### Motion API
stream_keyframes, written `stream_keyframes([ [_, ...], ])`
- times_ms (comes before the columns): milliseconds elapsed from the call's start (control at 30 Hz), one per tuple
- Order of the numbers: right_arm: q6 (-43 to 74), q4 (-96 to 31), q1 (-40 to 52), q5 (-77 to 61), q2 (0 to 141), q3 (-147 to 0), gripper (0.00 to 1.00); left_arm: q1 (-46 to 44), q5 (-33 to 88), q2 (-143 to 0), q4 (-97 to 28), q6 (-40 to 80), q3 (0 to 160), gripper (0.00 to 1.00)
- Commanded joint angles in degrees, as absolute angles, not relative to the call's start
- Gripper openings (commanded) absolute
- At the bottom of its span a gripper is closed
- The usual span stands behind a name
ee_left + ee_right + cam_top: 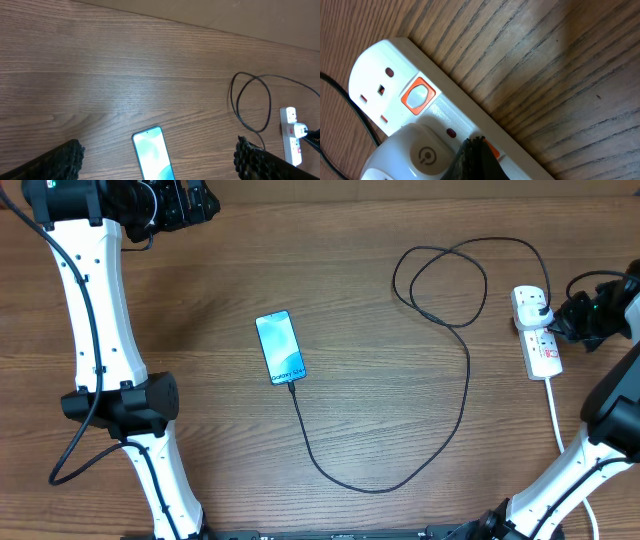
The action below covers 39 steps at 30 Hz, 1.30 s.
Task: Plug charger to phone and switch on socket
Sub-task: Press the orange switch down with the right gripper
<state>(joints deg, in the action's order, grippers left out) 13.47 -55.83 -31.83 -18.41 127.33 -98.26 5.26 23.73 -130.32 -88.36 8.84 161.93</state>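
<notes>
Right hand is seen pressed together, nothing pinched, tips set down on the socket right at an orange switch that is mostly covered by them. A white plug body is seated in the socket just beside that switch. A second orange switch is seen further toward the socket's rounded end, untouched, next to an empty outlet. Whether the covered switch is flipped cannot be told.

Step in hand is judged as the switching-on. The plugging step looks done: the charger is run from the socket in loops over the table, and its far end is met with the bottom edge of the phone. The phone is laid flat, screen lit, well apart from the socket.

For the next move, a short firm press on the covered switch is called for, with the tips kept closed and kept off the plug body so it is not knocked. The socket may be slid by a sideways push.

Left hand is held spread wide, empty, farthest from the socket, beyond the phone.
</notes>
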Motion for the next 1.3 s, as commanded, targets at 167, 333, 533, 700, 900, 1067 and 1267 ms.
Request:
stream_keyframes([
  [167,13.3,-56.5,-27.6,-21.1,128.4,-94.1,0.04,5.1,23.4,-129.6,-88.4,8.3,162.0,1.00],
  [333,13.3,-57.0,-27.6,-21.9,128.4,-94.1,0.04,5.1,23.4,-129.6,-88.4,8.3,162.0,1.00],
  [533,13.3,-57.8,-26.8,-22.2,128.4,-94.1,0.04,5.1,23.4,-129.6,-88.4,8.4,162.0,1.00],
  [700,13.3,-58.0,-25.4,-22.2,128.4,-94.1,0.04,5.1,23.4,-129.6,-88.4,8.3,162.0,1.00],
  [900,13.3,-58.7,-23.6,-22.2,128.4,-94.1,0.04,5.1,23.4,-129.6,-88.4,8.4,162.0,1.00],
  [1067,13.3,-58.7,-22.2,-22.2,128.4,-94.1,0.04,5.1,23.4,-129.6,-88.4,8.3,162.0,1.00],
  [1267,13.4,-59.3,-21.9,-22.2,128.4,-94.1,0.04,5.1,23.4,-129.6,-88.4,8.3,162.0,1.00],
])
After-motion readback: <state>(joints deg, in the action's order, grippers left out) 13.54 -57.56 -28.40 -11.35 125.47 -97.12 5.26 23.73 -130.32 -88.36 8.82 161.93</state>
